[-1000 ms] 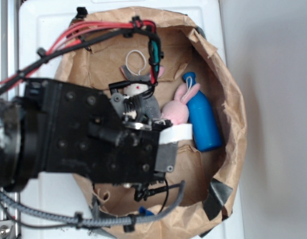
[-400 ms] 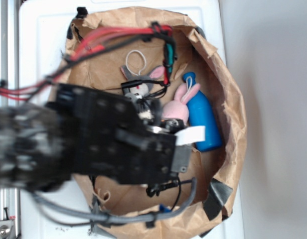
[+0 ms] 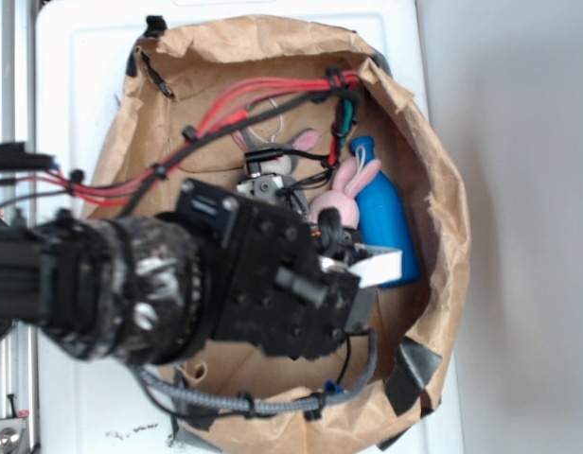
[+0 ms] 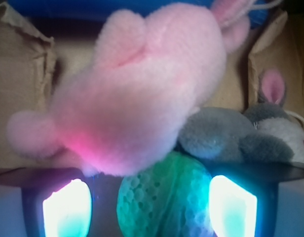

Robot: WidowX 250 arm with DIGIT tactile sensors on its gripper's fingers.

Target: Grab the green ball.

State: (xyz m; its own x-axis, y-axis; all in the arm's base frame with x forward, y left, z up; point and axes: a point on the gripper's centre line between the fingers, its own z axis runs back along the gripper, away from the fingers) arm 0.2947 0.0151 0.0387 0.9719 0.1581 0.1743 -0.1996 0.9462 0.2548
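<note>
Hand: hand is standing wide open, its two glowing fingers flanking the green ball without touching it; nothing is being held.
Green ball: it is sitting low between the fingers in the wrist view, tucked under the pink bunny and just beside the grey bunny, which is why only its upper curve is showing.
Overhead view: the arm is covering the ball entirely inside the paper-lined bowl, so its place there cannot be told.
Blue bottle: blue bottle is lying next to the pink bunny, away from the fingers.
Judgement: the wide stance is probably leaving room to straddle the ball; closing may catch pink plush too.
</note>
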